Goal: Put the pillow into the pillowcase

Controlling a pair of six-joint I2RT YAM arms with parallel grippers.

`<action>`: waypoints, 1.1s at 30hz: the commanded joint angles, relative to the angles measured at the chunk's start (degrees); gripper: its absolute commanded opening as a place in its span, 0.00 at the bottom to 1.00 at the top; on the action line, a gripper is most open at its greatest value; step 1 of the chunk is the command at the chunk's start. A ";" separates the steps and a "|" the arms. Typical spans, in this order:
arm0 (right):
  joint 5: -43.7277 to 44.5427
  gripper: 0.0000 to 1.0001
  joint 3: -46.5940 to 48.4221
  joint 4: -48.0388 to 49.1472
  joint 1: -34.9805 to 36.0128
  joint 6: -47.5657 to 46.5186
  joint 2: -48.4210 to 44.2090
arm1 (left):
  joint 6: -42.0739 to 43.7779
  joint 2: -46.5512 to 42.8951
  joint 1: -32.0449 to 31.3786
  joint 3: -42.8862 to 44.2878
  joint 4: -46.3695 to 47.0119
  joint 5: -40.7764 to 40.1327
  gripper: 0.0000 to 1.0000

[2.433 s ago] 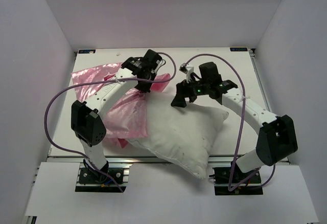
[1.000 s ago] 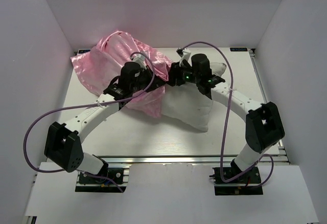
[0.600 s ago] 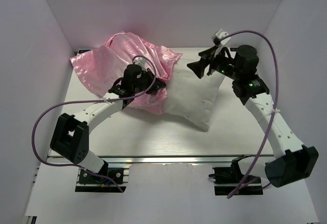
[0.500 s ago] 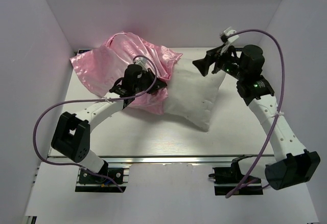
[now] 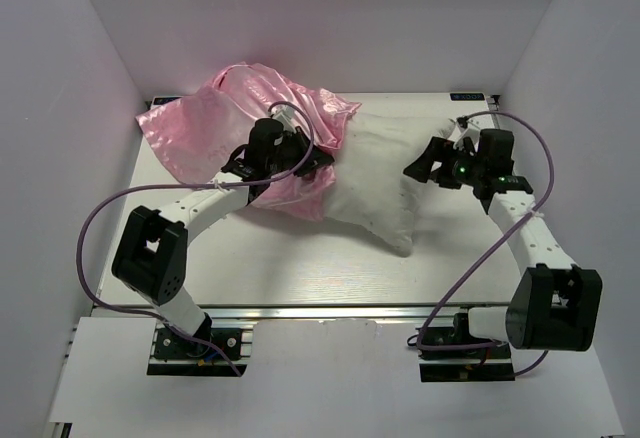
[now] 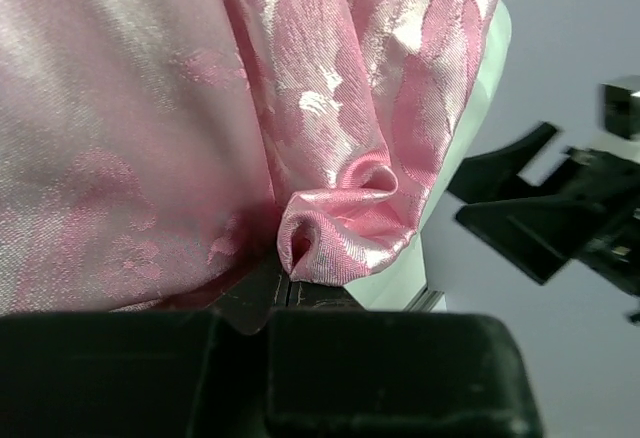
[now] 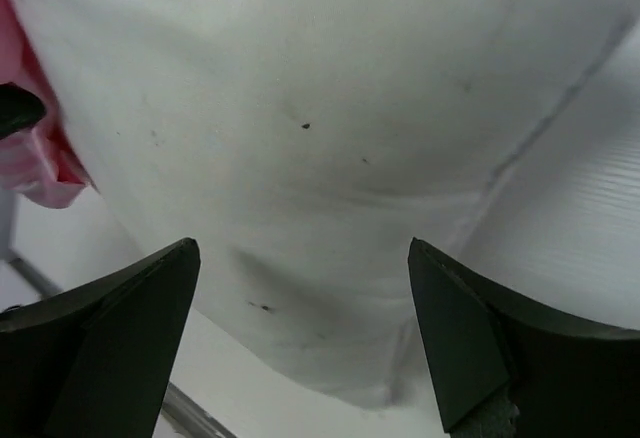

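Two tools: one gripping, one free.
Left tool (image 6: 285,293): pinched shut on a puckered fold of the pillowcase (image 6: 150,108) rim, at its mouth.
Right tool (image 7: 300,258): spread wide, holding nothing, facing the bare end of the pillow (image 7: 330,108), just beside it.
Pillow: lying on the counter (image 5: 300,268), left end inside the pink mouth, right part bare.
Step, by judgement: feeding more pillow in against the held rim.
Risk one: loss of that small pinch on slick satin under a push.
Risk two: whole case shoved along instead of filled, with nothing anchoring its closed end.
Risk three: rim bunched on a plump corner, entry jammed.
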 commanded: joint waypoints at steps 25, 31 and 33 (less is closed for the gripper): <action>-18.78 0.00 35.17 49.11 14.08 42.32 24.32 | -8.67 16.44 -5.20 45.09 -0.93 14.19 0.00; -14.74 0.00 43.68 49.30 10.04 33.93 16.32 | -11.39 16.55 -4.85 57.00 -1.03 10.16 0.00; -12.80 0.00 50.07 45.10 9.86 28.65 14.99 | -13.84 15.76 -4.76 56.57 2.55 9.01 0.00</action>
